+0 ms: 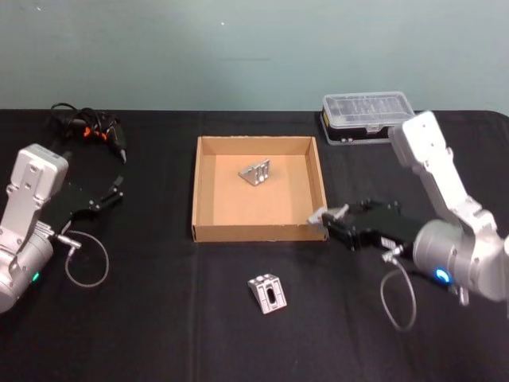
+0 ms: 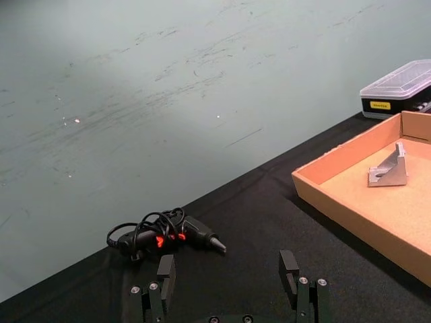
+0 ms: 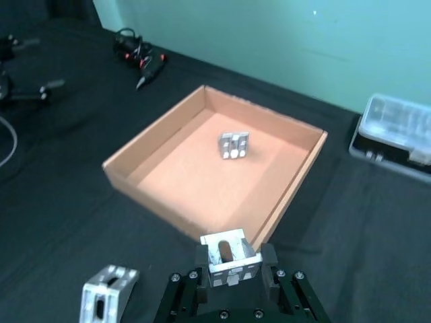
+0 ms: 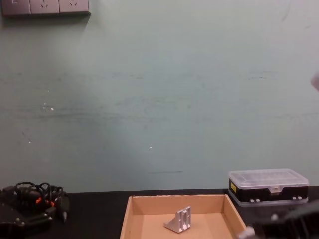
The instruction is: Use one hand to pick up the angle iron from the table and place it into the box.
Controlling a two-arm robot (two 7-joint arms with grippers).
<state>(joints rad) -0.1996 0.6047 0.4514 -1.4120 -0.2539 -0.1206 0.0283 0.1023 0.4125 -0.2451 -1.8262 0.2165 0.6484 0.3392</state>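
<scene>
While box (image 1: 258,232) holds one angle iron (image 1: 255,172) | right jaws grip another (image 3: 229,256) (left jaws wide)

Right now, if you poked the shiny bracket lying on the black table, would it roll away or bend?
The loose bracket probably wouldn't roll: its flat faces and square corners suggest it would slide or tip instead. It looks like solid metal, so likely stiff and heavy for its size. The right tool clamps a matching bracket that shows no bending.
</scene>
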